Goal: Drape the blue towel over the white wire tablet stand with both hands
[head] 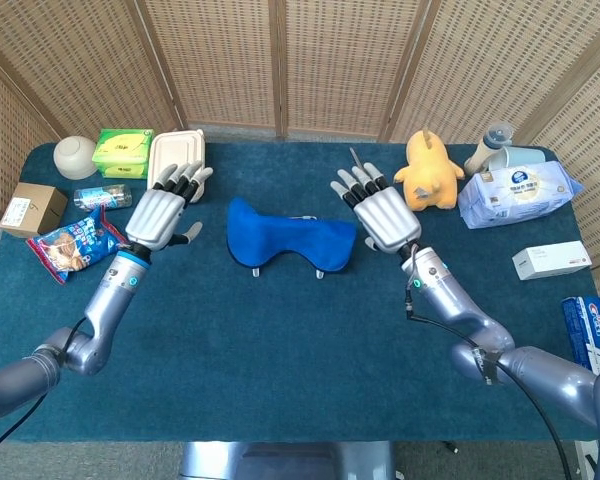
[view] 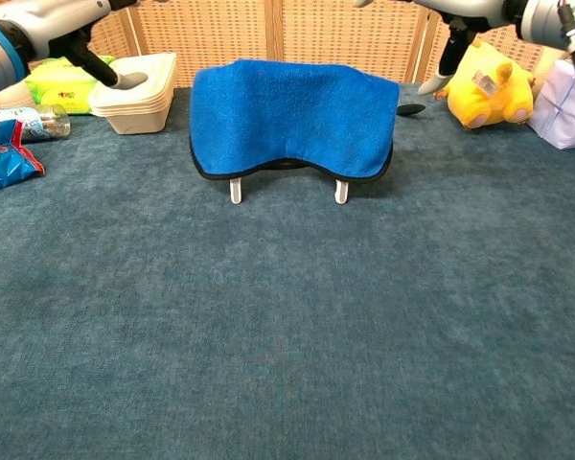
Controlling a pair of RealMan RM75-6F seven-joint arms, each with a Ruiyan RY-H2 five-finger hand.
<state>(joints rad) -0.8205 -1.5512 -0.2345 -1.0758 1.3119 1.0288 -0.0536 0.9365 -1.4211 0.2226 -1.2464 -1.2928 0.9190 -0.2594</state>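
The blue towel [head: 290,238] [view: 292,117] lies draped over the white wire tablet stand, hiding all of it but its two front feet [view: 236,190] [head: 320,271]. My left hand [head: 162,213] hovers open to the towel's left, fingers spread and apart from the cloth. On the other side my right hand [head: 380,213] is open too, fingers spread, just off the towel's right edge. In the chest view only parts of both hands and forearms show at the top corners.
A white lidded box [head: 172,160], green pack [head: 122,152], bottle [head: 104,196], snack bag [head: 72,243], cardboard box [head: 30,208] and white bowl [head: 76,156] crowd the left. A yellow plush [head: 428,172], wipes pack [head: 515,195], small white box [head: 550,260] and toothpaste [head: 588,330] sit right.
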